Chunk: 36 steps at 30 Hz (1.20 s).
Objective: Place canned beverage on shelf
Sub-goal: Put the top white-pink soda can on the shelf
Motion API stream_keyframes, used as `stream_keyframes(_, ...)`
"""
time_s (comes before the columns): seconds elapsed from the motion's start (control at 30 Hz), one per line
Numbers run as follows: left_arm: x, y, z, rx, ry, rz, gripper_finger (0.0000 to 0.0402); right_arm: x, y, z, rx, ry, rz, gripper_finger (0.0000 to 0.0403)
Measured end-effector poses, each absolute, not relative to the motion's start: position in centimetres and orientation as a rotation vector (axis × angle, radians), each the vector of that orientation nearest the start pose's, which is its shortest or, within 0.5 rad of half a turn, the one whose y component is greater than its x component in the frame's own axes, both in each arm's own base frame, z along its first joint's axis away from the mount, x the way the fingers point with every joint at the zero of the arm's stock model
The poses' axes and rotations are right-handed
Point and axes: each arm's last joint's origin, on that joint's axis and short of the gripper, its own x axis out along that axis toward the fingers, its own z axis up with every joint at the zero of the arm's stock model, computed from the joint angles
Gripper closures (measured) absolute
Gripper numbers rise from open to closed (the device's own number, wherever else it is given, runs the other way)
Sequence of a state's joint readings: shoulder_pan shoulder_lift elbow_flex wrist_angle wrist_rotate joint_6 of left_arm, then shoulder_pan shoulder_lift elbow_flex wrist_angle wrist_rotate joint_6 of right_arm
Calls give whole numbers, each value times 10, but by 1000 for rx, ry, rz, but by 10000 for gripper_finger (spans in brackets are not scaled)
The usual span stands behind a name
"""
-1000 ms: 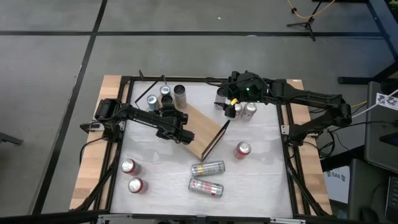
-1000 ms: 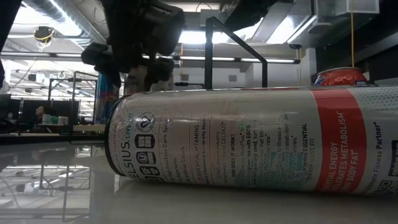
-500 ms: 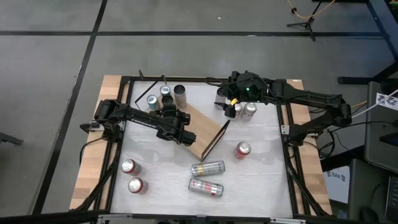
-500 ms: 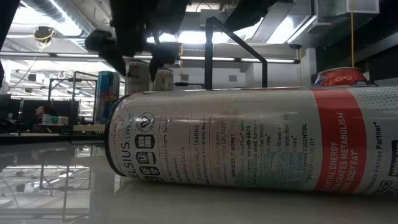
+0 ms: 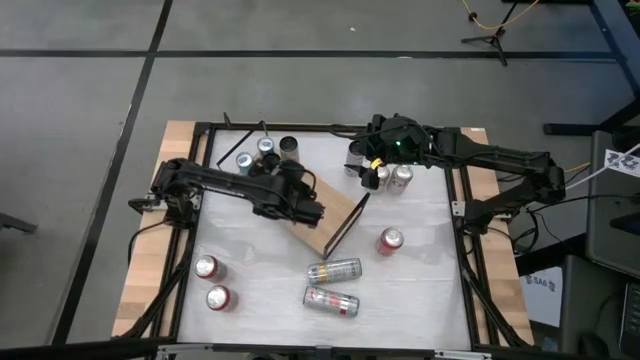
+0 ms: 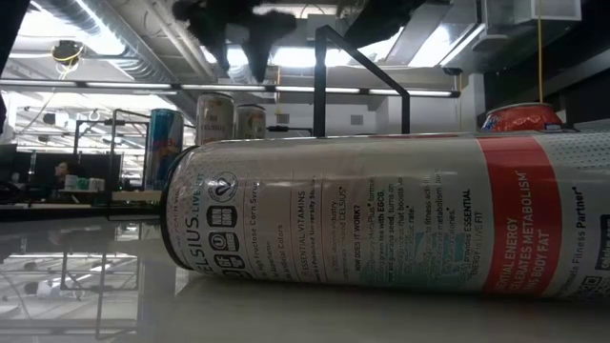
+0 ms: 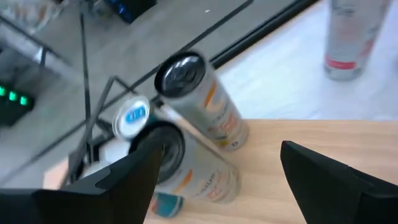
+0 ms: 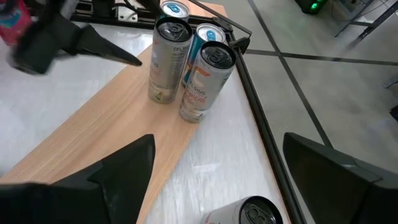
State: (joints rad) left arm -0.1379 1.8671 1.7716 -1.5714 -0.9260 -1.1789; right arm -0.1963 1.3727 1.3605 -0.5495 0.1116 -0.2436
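Note:
The shelf [image 5: 330,222] is a light-brown board on a thin black frame [image 6: 362,67], lying slantwise at mid-table. Two tall pale cans [image 8: 168,62] [image 8: 205,81] stand upright on its far-left end, with blue-topped cans [image 7: 134,116] right behind them. My left gripper [image 5: 312,210] hangs open above the board's middle, clear of the cans, with nothing between its fingers [image 7: 124,174]. My right gripper [image 5: 368,168] hovers open at the far right over a group of upright cans [image 5: 393,177], holding nothing.
Two cans lie on their sides near the front [image 5: 333,270] [image 5: 330,300]; the nearer one fills the low view [image 6: 381,219]. Red-topped cans stand at the front left [image 5: 207,267] [image 5: 218,297] and right of the shelf [image 5: 390,240]. A black rail frame [image 5: 462,210] borders the table.
My left gripper has risen from the cans at the shelf's far-left end and drawn back along the board toward the table's right, rolling its wrist as it went. Its fingers stay open. The cans on the shelf stand where they were.

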Motion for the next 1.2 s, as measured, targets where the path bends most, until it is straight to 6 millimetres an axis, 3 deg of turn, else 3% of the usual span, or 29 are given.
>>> stream_keyframes(0.4, 343, -24, 338, 67, 936, 1100, 80, 289, -61, 368, -209, 599, -230, 54)
stream_keyframes(0.73, 342, -37, 336, 72, 1052, 959, 80, 288, -61, 367, -207, 613, -228, 54)
stream_keyframes(0.93, 341, -50, 337, 184, 1059, 904, 80, 285, -60, 362, -233, 675, -209, 54)
stream_keyframes(1.2, 332, -61, 348, 282, 1033, 856, 80, 259, -55, 381, -260, 637, -208, 54)
